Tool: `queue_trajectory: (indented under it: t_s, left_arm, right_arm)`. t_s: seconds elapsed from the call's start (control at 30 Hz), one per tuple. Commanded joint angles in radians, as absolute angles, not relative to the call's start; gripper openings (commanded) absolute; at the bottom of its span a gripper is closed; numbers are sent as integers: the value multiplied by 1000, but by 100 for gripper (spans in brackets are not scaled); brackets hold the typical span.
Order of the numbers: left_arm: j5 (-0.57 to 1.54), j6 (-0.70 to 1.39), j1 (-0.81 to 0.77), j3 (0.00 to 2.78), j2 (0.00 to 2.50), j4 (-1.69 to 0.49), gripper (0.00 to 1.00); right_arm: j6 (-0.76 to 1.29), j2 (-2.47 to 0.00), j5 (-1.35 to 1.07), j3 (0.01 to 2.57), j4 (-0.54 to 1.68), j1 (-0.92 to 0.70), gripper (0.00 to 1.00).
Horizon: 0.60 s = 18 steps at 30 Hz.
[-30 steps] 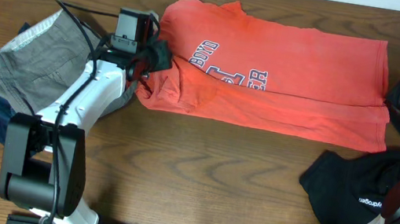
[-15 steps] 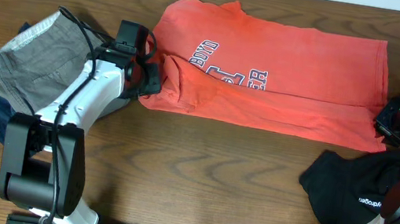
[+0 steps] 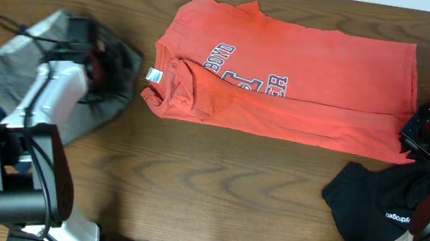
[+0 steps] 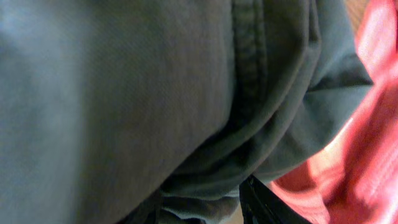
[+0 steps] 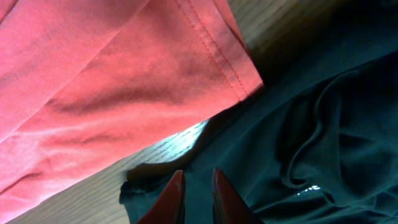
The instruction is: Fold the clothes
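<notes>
Two arms, one coral T-shirt [image 3: 308, 66]: from my remote seat I see it stretched across the upper middle of the overhead frame, its long axis running left to right, collar end at the left with a white neck tag [image 3: 152, 75] showing, hem end at the right. It lies doubled lengthwise, with white and dark-red lettering facing up left of centre and a bunched wrinkle near the collar.

The right gripper [image 3: 426, 135] sits at the right edge of the frame, just beside the shirt's lower right hem corner. The shirt lies to its left, so I judge this arm the nearer one for the next fold. In the right wrist view its red fingers are drawn almost together and have hold of nothing, poised over the black garment [image 3: 377, 209] that fills the lower right of the table [image 3: 222, 190].

The left gripper [image 3: 103, 70] is over the grey and blue pile [image 3: 18, 65] at the left, apart from the collar end. It is part open.
</notes>
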<state>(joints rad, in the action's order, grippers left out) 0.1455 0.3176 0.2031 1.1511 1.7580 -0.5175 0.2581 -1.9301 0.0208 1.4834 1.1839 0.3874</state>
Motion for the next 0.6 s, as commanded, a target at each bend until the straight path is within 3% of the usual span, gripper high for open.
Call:
queue_trajectory:
  t_s: [0.0, 0.17, 0.3, 0.47, 0.57]
  left_arm:
    - [93, 289, 288, 1145, 1749, -464, 46]
    - [113, 289, 344, 1146, 1749, -409, 49]
    - [328, 258, 338, 1161, 1745, -409, 49]
    - [643, 237, 258, 1164, 1704, -428, 51]
    - [616, 172, 168, 1164, 1700, -474, 55]
  right_arm:
    - [246, -1904, 1, 1477, 1192, 387, 13]
    - [246, -1904, -1, 1477, 1204, 387, 13]
    - [246, -1904, -1, 1477, 1205, 387, 14]
    - [246, -1904, -1, 1477, 1214, 387, 16]
    - [246, -1904, -1, 1477, 1213, 387, 17]
